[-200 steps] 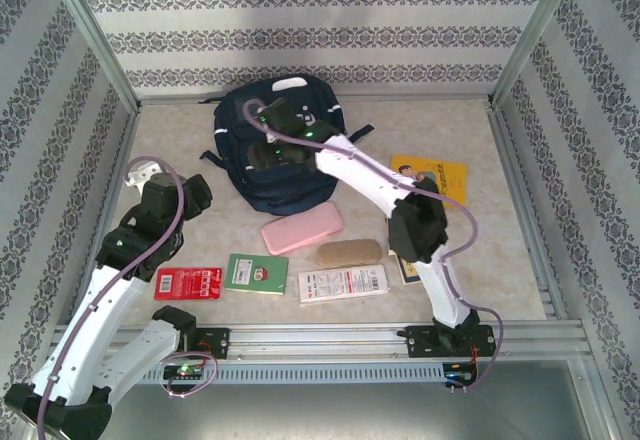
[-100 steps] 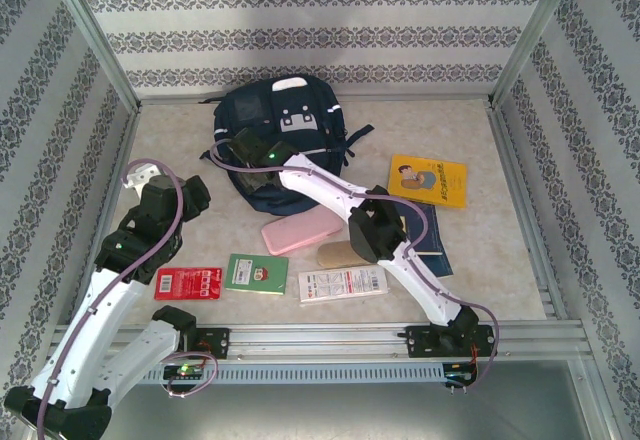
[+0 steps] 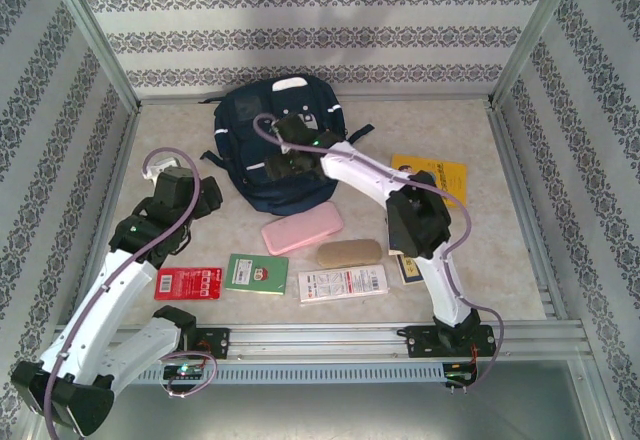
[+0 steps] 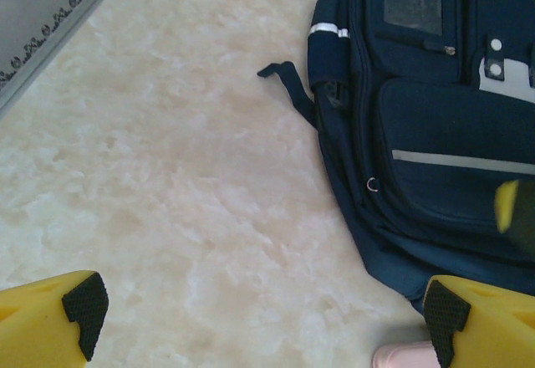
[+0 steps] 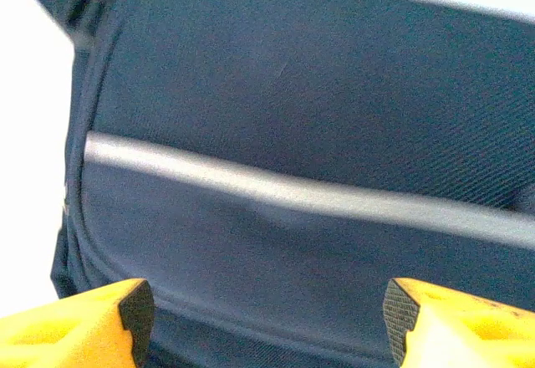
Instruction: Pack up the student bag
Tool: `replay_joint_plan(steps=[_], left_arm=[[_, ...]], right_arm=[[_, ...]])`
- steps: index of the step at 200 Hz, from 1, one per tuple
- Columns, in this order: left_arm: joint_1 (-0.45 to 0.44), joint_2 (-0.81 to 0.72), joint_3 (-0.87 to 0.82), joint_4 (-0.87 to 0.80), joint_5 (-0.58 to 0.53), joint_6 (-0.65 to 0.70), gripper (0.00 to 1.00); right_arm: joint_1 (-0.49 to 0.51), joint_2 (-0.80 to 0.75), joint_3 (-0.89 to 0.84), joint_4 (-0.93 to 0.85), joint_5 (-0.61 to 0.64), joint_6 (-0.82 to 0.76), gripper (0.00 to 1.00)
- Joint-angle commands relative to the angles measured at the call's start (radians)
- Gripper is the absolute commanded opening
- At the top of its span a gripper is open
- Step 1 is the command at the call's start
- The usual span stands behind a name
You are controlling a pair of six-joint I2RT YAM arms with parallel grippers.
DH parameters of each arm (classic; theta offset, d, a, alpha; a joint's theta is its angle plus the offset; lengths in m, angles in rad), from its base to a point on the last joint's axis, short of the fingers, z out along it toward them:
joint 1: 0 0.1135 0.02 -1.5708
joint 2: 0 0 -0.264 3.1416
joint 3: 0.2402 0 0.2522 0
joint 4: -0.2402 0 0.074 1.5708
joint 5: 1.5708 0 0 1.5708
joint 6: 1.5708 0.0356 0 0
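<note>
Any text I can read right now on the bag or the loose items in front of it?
Nothing is legible:
red packet: white print, too small.
green booklet: cover print, too small.
white packet: red and dark print, too small.
yellow book: cover lettering, too small.
student bag: no readable label.

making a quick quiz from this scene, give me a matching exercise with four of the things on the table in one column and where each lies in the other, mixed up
Things
1. student bag
2. pink case
3. yellow book
4. red packet

Places, seen from the top camera
a. furthest to the right
b. furthest to the left, in the near row
c. furthest back, in the middle
d. in the middle, just nearer than the bag

Pairs: 1-c, 2-d, 3-a, 4-b
</note>
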Motion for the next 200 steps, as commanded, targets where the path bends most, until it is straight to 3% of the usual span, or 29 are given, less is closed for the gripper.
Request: replay_joint_plan(steps=[1, 68, 81, 139, 167, 200], left_arm=[[-0.005, -0.005, 0.02, 0.02, 0.011, 0.014, 0.98], [-0.004, -0.049, 0.008, 0.009, -0.056, 0.012, 0.98], [-0.003, -0.055, 0.004, 0.008, -0.057, 0.011, 0.98], [-0.001, -0.057, 0.004, 0.011, -0.043, 0.008, 0.98], [-0.001, -0.06, 0.001, 0.011, -0.035, 0.007, 0.99], [0.0, -0.061, -0.002, 0.015, -0.026, 0.006, 0.99]], right_arm=[[0.008, -0.005, 0.038, 0.012, -0.066, 0.006, 0.76], [0.108, 0.238, 0.409, -0.172, 0.094, -0.063, 0.83], [0.126, 0.286, 0.475, -0.2, 0.147, -0.08, 0.88], [0.166, 0.473, 0.662, -0.291, 0.371, -0.162, 0.86], [0.164, 0.534, 0.679, -0.307, 0.468, -0.194, 0.72], [0.141, 0.546, 0.671, -0.312, 0.385, -0.172, 0.27]])
